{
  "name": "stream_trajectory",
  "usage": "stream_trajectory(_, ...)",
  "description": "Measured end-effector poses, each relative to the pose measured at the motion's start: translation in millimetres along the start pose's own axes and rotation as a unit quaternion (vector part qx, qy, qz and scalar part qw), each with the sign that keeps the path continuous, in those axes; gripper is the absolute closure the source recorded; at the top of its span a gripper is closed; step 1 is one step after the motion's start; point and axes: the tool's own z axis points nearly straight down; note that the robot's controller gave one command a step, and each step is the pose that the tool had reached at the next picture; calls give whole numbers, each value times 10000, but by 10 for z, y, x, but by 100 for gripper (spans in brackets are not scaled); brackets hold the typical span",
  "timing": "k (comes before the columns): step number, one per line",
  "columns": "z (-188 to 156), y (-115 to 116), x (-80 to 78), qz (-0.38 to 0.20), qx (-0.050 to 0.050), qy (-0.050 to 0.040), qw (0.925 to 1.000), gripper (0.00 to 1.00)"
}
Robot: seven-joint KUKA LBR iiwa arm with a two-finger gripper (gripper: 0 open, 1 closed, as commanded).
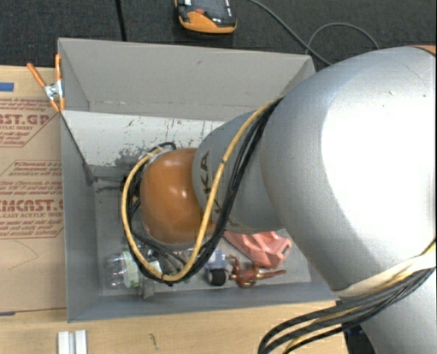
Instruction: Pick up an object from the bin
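Tool (pixel 146 265) is low in the bin (pixel 78 198), tucked under the orange wrist cover (pixel 170 198) and the yellow/black cable loop (pixel 133 220). Can't tell whether it's open, closed or clamped on anything, since the cover and cables block it. Nearest thing is a clear glassy item (pixel 119 268), just beside the tool toward the view's left, on the floor near the front-left corner. I can't tell whether they're touching. My read is that this is the likely pick. If so, the move is a short shift toward the view's left, not a reach. Its long axis isn't readable, so no call on wrist angle. Next out, toward the view's right along the front wall: a small black-and-white piece (pixel 217 275), then a copper-brown piece (pixel 251 273) lying roughly parallel to that wall, with a pink lump (pixel 262 245) just behind it, part-hidden under the arm. Room: the clear item is close to both the left wall and the front wall, so little margin that way and a risk of pushing it into the corner. Open floor is toward the back and the sloped rear wall. Straight up looks clear. The cable loop hangs close to the floor items and may drag them.
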Motion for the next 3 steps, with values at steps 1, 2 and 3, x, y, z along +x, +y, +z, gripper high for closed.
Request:
stream_trajectory(1, -13, -23, 10, 46, 3, 8, 10000, 100)
stream_trajectory(2, -158, 5, 2, -1, 5, 3, 10000, 100)
stream_trajectory(3, -605, -12, 1, 40, 1, -14, 10000, 100)
